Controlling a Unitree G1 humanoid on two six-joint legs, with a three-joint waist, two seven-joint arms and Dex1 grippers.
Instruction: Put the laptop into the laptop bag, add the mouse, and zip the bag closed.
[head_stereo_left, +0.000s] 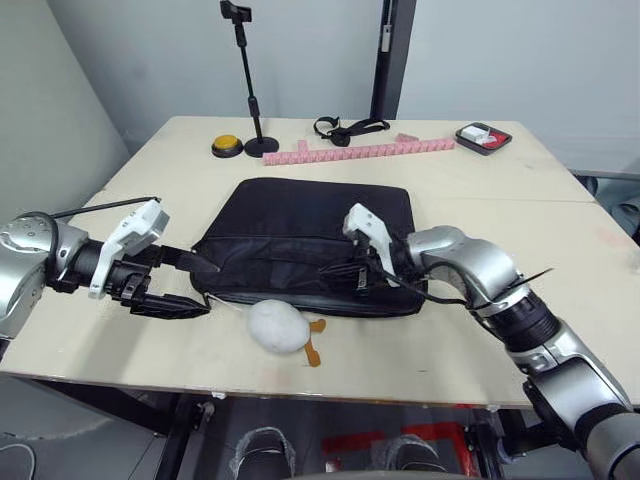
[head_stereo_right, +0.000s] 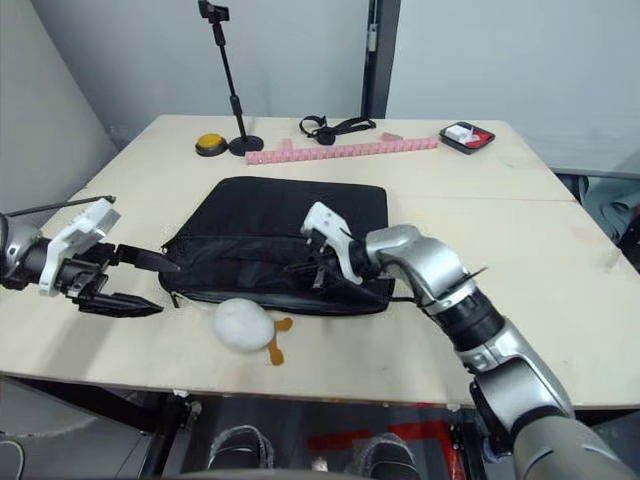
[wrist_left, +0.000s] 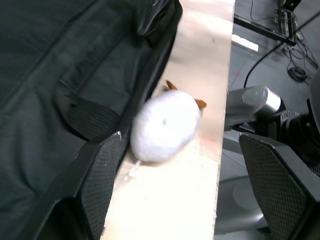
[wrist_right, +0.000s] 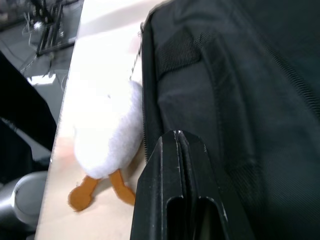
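From my head camera, the laptop bag (head_stereo_left: 310, 245) lies flat mid-table; my left gripper (head_stereo_left: 172, 285) sits at its 9 o'clock end with fingers spread, both clear of the bag's corner, while my right gripper (head_stereo_left: 345, 278) rests on the bag's near edge toward 4 o'clock. A white toy duck (head_stereo_left: 280, 327) lies against the bag at 6 o'clock. My left wrist camera shows my fingers (wrist_left: 97, 185) apart, holding nothing, with the duck just beyond. My right wrist camera shows my fingers (wrist_right: 177, 190) pressed together over black fabric; I cannot tell whether they pinch a zip pull. I judge that tugging here could drag the bag into the duck, since my left gripper clamps nothing.
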